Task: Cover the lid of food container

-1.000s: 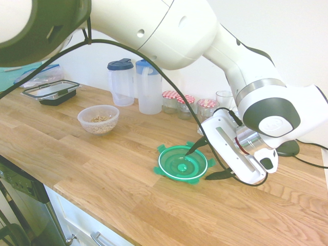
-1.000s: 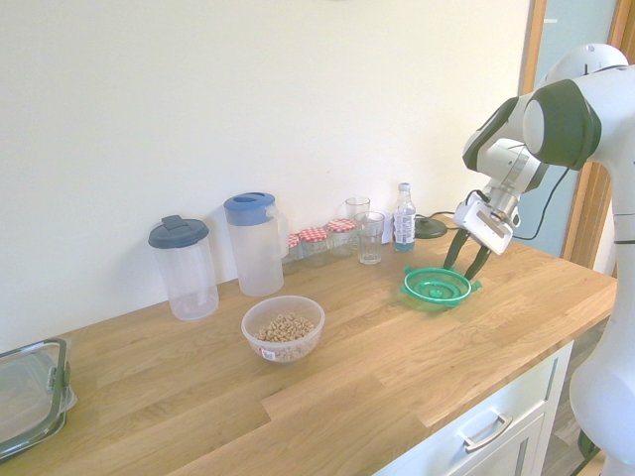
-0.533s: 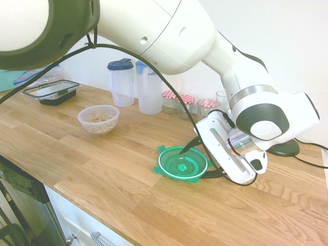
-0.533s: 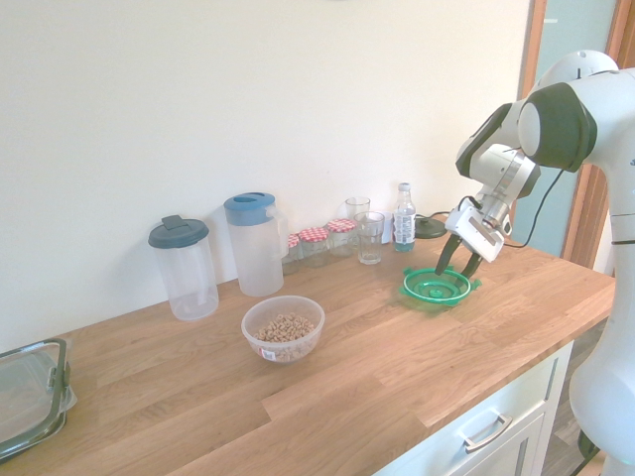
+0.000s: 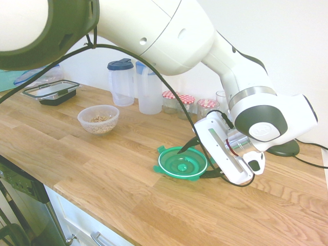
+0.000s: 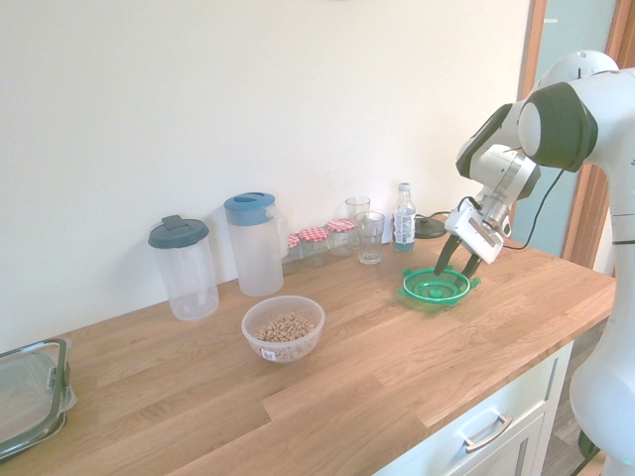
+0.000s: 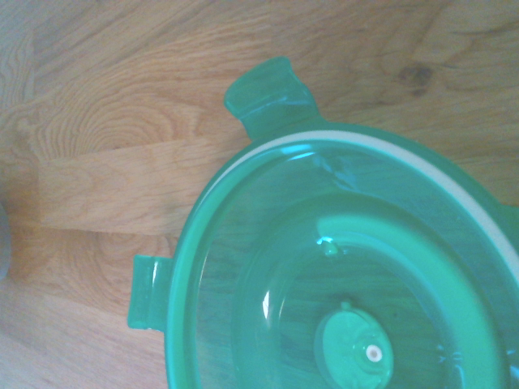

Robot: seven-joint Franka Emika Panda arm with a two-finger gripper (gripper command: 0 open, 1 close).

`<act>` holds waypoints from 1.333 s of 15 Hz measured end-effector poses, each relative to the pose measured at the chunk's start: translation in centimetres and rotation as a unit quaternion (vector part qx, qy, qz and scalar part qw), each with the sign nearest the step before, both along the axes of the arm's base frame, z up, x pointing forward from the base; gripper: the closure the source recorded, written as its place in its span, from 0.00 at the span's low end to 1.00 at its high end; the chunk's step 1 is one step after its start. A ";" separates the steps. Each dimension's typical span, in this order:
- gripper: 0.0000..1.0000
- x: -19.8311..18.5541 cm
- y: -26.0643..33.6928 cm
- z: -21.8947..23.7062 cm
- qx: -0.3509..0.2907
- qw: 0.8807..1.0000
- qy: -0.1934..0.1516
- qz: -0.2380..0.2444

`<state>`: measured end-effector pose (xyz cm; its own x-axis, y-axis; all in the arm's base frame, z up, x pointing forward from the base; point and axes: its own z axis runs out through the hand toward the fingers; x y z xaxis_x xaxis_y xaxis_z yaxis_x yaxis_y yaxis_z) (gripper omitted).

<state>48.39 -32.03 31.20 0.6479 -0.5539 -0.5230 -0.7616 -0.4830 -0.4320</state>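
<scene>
With its fingers spread, the gripper (image 5: 193,161) straddles the lid's (image 5: 182,163) rim — closing off-centre could skate the flat lid across the counter (image 5: 102,169) — never reaching the bowl (image 5: 98,118).

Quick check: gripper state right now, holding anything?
Gripper: open, jaws straddling the rim of the green lid, nothing held yet.

Two tall clear jugs with blue lids (image 6: 184,266) (image 6: 254,241) are standing upright side by side near the wall on the wooden table (image 6: 347,367). Three small jars with red checked lids (image 5: 185,105) are sitting in a row just beside them, with two drinking glasses (image 6: 368,236) and a small bottle (image 6: 403,217) following along the wall. A rectangular black-rimmed container (image 5: 51,91) is resting at the table's far end. White drawers (image 6: 496,433) are showing below.
</scene>
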 end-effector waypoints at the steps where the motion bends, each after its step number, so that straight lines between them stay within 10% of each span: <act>1: 1.00 -0.1 0.0 -0.2 0.001 1.000 0.002 0.000; 20: 1.00 -0.5 0.4 -2.2 0.006 1.000 0.003 0.009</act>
<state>47.91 -31.62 28.96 0.6546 -0.5356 -0.5335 -0.7554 -0.4909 -0.4340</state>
